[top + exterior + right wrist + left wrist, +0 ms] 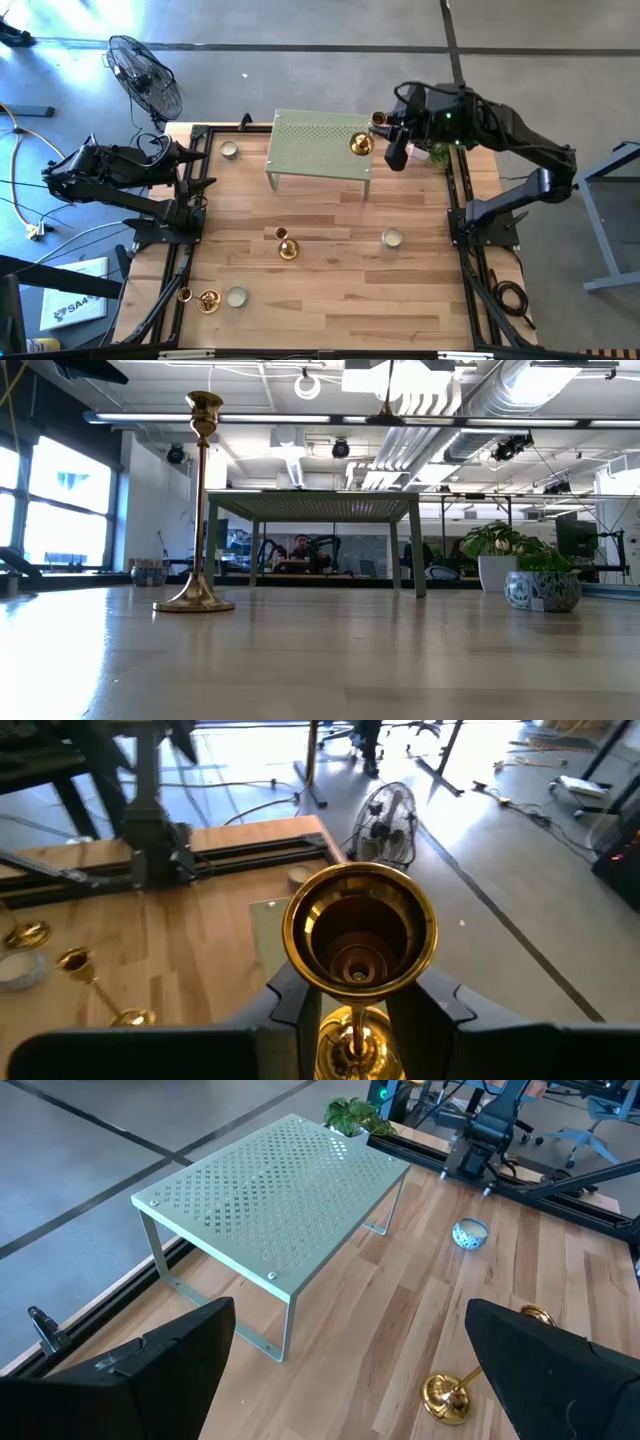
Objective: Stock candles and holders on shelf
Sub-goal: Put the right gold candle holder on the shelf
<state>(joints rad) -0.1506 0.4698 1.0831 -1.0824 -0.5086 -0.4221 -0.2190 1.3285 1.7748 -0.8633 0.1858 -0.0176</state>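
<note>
Right claw [355,1020] clamped on gold holder [360,935] over shelf [315,140]; left claw [350,1370] agape.

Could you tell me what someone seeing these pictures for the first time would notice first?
Most striking is the shiny gold candlestick holder gripped by the right gripper at the right end of the pale sage-green perforated metal shelf. Next, a tall brass candlestick stands alone on the wooden tabletop, looming in the low view.

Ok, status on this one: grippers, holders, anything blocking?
Right gripper shut on a gold holder, above the shelf right end. Left gripper open, parked at table's left. Shelf top unobstructed.
</note>
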